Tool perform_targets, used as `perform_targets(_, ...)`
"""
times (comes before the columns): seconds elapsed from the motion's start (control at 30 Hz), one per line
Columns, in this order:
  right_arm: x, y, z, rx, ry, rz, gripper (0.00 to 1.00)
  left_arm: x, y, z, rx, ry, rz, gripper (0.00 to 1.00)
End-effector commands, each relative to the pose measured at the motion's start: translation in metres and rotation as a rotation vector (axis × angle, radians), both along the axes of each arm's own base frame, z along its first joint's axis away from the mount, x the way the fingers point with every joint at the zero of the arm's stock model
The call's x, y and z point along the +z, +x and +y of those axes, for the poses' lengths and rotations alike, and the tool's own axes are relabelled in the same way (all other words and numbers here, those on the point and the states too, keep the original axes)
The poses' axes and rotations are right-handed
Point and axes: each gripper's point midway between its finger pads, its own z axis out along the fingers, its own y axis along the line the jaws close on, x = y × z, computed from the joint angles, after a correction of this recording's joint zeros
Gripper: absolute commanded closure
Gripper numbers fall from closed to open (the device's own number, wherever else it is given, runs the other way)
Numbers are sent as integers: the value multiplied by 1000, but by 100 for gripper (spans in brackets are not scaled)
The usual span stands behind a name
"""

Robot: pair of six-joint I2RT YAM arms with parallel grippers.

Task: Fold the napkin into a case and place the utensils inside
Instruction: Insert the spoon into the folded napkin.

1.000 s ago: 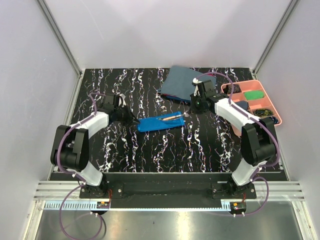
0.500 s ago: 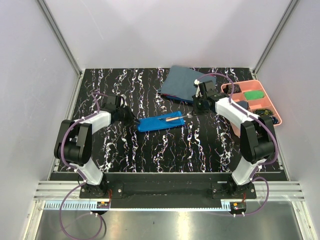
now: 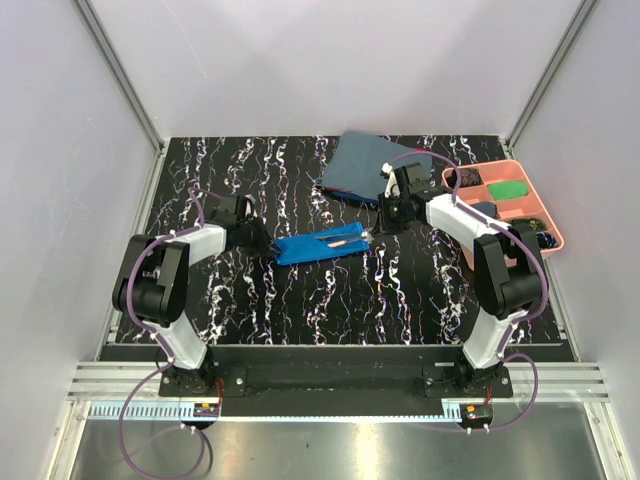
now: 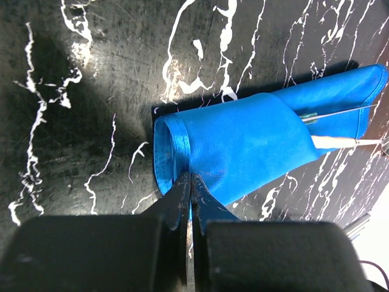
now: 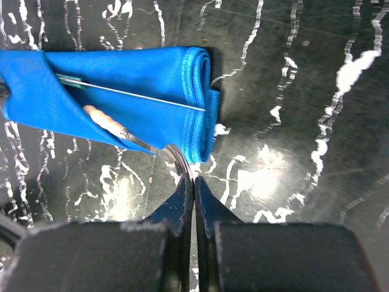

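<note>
- Black tabletop (image 3: 300, 300) veined in white, closed in by pale walls (image 3: 330, 60); we note both arms reaching inward from the near edge.
- At the table's centre lies the case (image 3: 318, 246), a narrow pouch of bright blue cloth, lying flat with its length running from 9 o'clock to 3 o'clock, the 3 o'clock end slightly farther back.
- We see the utensils (image 5: 103, 117) tucked under the case's diagonal flap, their ends showing at the 3 o'clock end: one tan-handled piece with a silvery metal end, and one thin metal rod (image 5: 146, 97) with a small green mark.
- Left gripper (image 4: 189, 181): fingers pressed fully together, tips on the rolled hem at the case's 9 o'clock end. We cannot tell whether any cloth is pinched between them.
- Right gripper (image 5: 193, 181): fingers likewise fully together, tips meeting the curved metal end of the tan-handled piece just off the case's 3 o'clock end. We see the metal end held between them.
- A dull grey-blue cloth (image 3: 362, 165) lies at about 1 o'clock from the case, near the back edge, apart from it.
- A pink compartment tray (image 3: 482, 164) sits at about 2 o'clock, by the right wall, with a green item (image 3: 507, 187) in one compartment.
</note>
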Motion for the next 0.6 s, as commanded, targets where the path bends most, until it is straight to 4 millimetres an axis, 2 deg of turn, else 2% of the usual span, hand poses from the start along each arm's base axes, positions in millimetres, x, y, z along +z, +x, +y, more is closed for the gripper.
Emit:
perform_targets(0.0, 6, 6, 22, 37, 83, 8, 100, -6, 4, -1, -7, 23, -27, 100)
perform_targets(0.37, 2, 11, 47, 34, 184, 55, 100, -5, 3, -1, -10, 31, -35, 100)
perform_targets(0.57, -7, 9, 65, 54, 234, 95, 100, -4, 3, -3, -16, 33, -39, 100)
